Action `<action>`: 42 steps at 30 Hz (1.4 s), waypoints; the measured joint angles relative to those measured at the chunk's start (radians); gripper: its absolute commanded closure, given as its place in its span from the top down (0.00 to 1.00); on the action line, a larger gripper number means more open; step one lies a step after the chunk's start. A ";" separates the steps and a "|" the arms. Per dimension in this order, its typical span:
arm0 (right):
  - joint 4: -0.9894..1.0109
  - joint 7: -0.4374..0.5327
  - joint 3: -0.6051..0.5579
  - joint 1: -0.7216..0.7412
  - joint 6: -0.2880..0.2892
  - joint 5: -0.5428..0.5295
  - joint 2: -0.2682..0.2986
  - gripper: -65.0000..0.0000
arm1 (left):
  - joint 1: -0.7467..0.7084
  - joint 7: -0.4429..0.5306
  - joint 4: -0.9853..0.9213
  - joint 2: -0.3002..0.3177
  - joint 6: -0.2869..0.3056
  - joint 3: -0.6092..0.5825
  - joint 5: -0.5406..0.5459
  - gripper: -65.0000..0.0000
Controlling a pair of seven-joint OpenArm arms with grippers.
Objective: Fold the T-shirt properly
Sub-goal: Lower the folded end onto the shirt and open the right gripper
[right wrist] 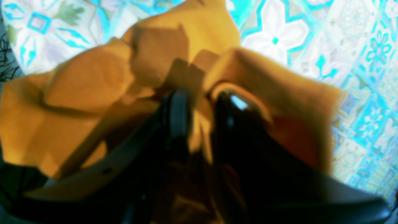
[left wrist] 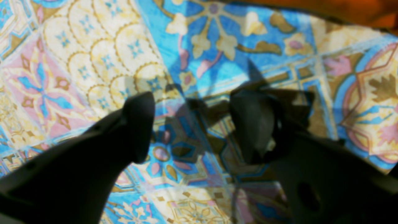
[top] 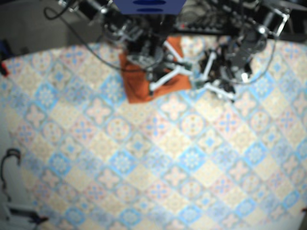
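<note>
T-shirt [top: 135, 88], orange, is seen bunched at upper centre of base view, on the patterned desk [top: 144, 163]. A fold of it is pinched by the right pincer [right wrist: 199, 102]. Left pincer [left wrist: 191, 124] is held spread over the desk w/ nothing gripped; an orange edge is seen at upper right of its view.

**Left gripper** [left wrist: 194, 102]: two dark curved fingers [left wrist: 136, 124] spread wide apart, nothing between them, pointing downward.

**Right gripper** [right wrist: 202, 115]: dark fingers [right wrist: 178, 112] drawn close, pinching a fold of the orange fabric T-shirt [right wrist: 77, 102].

**Base view:** the white-linked right arm [top: 165, 76] and white-linked left arm [top: 218, 88] reach in from the top of the view. Their links are angled and the two arms are near each other.
</note>
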State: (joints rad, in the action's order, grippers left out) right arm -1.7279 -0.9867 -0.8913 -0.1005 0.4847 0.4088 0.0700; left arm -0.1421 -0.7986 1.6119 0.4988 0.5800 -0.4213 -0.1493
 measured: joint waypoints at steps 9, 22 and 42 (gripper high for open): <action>-0.063 -0.006 0.001 0.000 -0.002 0.003 0.000 0.30 | 0.000 0.000 0.000 0.000 0.000 0.000 0.000 0.63; -0.166 -0.005 -0.017 -0.021 0.001 0.092 0.001 0.30 | 0.000 0.016 -0.007 0.011 0.000 -0.002 0.010 0.63; -0.095 0.091 0.317 0.050 0.001 0.265 -0.005 0.30 | -0.014 0.044 -0.010 0.025 -0.008 -0.001 0.018 0.63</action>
State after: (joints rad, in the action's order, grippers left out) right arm -1.8229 -0.8959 -0.5743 -0.0502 0.4858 0.6735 0.0647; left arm -0.1558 -0.7544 1.6016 0.5236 0.5716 -0.4221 -0.1310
